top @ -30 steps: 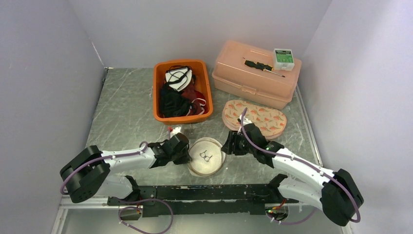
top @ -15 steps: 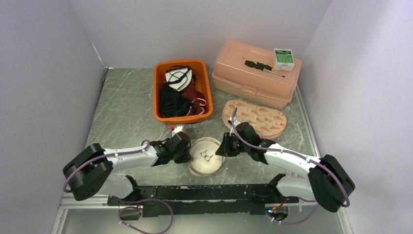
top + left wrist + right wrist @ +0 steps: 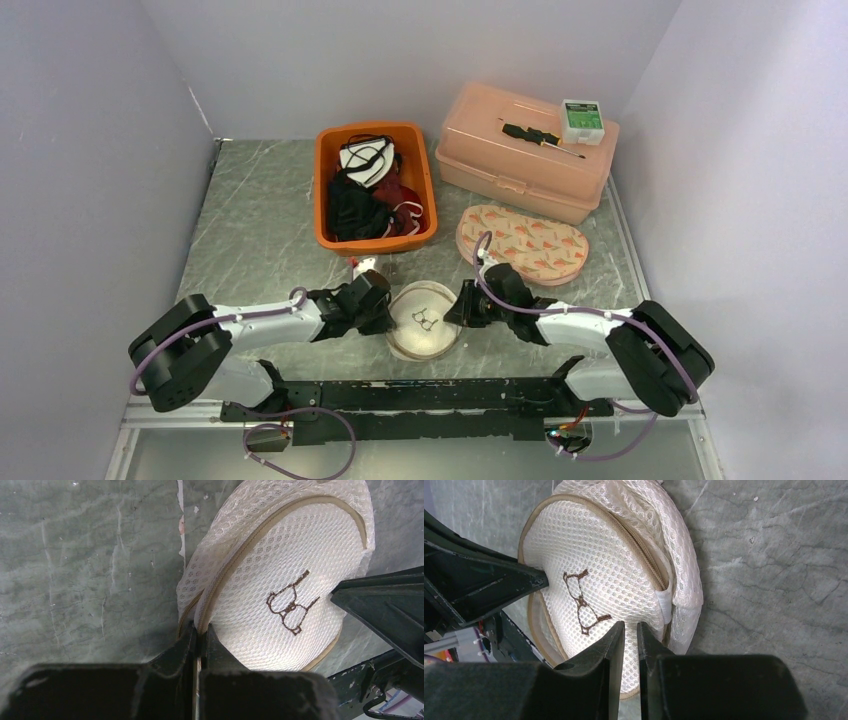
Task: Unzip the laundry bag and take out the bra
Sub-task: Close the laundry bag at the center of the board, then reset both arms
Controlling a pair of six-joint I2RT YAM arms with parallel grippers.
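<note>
Clenched the left tool point(image 3: 198, 632) on the zippered rim of the laundry bag point(image 3: 425, 320). Held the right tool point(image 3: 630, 630) nearly shut over the opposite edge; could not tell whether grasping.

The laundry bag point(image 3: 425, 322) lay at lower centre of the overhead frame, between the left gripper point(image 3: 386, 318) on its left and the right gripper point(image 3: 459, 312) on its right. Above it a bin point(image 3: 322, 190) sat at upper centre and a case point(image 3: 500, 165) at upper right, with a screwdriver point(image 3: 537, 135) on the lid.
</note>
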